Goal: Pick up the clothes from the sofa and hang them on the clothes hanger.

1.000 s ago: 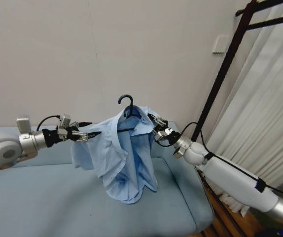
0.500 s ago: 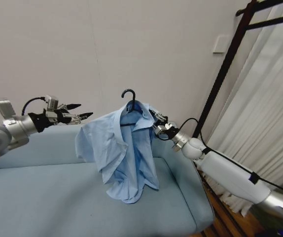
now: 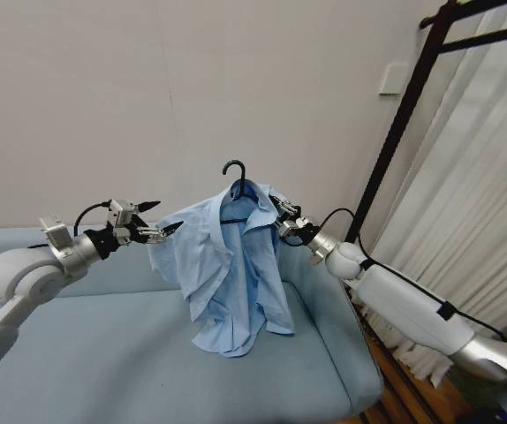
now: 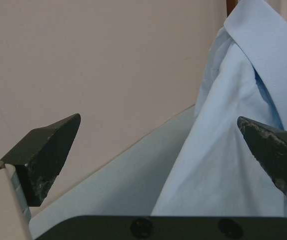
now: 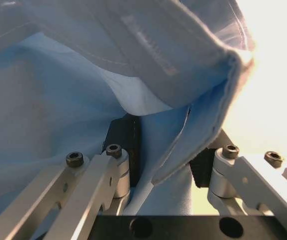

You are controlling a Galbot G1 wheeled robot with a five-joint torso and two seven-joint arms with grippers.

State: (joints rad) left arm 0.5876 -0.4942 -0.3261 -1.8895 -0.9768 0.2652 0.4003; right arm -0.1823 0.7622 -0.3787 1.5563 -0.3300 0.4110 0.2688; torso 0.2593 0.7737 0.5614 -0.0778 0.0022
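You had shirt (image 3: 231,274) off sofa (image 3: 103,371), already on hanger (image 3: 233,170). Right pincer (image 3: 287,221) clamped on shoulder fabric. Left pincer (image 3: 152,231) wide open, empty, sleeve just beside it. Rack (image 3: 395,132) well beyond right pincer, so hanging not done yet, I reckon.
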